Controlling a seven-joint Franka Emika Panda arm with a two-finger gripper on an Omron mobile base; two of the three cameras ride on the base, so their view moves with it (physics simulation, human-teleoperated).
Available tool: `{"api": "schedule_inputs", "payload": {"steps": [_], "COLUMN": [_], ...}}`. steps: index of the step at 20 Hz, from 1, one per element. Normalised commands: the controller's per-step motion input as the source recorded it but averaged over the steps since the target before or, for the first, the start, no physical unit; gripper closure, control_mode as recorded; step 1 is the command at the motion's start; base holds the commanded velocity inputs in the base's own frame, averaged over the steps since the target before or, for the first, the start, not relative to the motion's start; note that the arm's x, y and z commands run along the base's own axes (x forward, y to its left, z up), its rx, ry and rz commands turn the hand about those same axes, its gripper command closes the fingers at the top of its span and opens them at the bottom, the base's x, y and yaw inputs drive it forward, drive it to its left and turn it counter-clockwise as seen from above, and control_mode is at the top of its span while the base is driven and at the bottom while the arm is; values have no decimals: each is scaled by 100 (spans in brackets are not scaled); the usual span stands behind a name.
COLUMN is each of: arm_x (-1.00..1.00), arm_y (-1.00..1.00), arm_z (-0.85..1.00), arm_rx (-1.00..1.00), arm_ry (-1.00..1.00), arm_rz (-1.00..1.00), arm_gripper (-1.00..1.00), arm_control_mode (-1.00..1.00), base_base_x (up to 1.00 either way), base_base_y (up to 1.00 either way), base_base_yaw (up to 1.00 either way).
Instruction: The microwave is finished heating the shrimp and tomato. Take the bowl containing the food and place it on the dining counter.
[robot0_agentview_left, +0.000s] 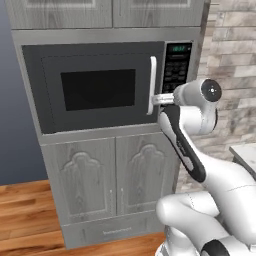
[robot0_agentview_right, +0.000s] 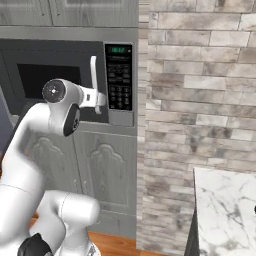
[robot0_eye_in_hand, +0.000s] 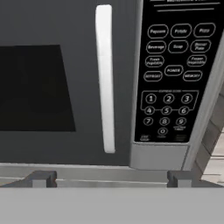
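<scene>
In the left base view, the microwave (robot0_agentview_left: 107, 85) sat built into grey cabinetry across the upper half of the frame, its dark window door fully shut. The hand (robot0_agentview_left: 162, 99) reached in from the right at mid-height and met the lower part of the pale bar handle (robot0_agentview_left: 152, 85); whether its fingers were closed around the bar could not be told from here. The bowl, the shrimp and the tomato were presumably behind the dark window, hidden from sight.

In the right base view, the microwave stood at upper left, its keypad (robot0_agentview_right: 120, 80) with a green display beside a brick wall. The hand (robot0_agentview_right: 99, 100) lay against the handle (robot0_agentview_right: 93, 75) near its lower end. A corner of the white marble bench (robot0_agentview_right: 225, 210) showed at lower right, well apart from the microwave.

In the hand view, the handle (robot0_eye_in_hand: 105, 78) ran down the centre above the two finger tips (robot0_eye_in_hand: 41, 178), which stood wide apart at the bottom edge with nothing between them, so the hand looked open.

By this evidence the task had barely started: the door remained to be pulled open, then the bowl lifted out and carried to the bench.
</scene>
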Motion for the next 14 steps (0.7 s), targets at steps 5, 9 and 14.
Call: {"api": "schedule_inputs", "payload": {"steps": [5,9,14], "arm_x": [55,38,36], "arm_y": [5,8,7], "arm_z": [1,0,-8], "arm_rx": [0,0,0], "arm_ry": [-1,-1,-3], "arm_rz": [0,0,0], "arm_gripper": [-100,-100,-100], "arm_control_mode": [-100,-100,-100], "base_base_x": [0,0,0], "base_base_y": [0,0,0], "base_base_yaw": [0,0,0]}}
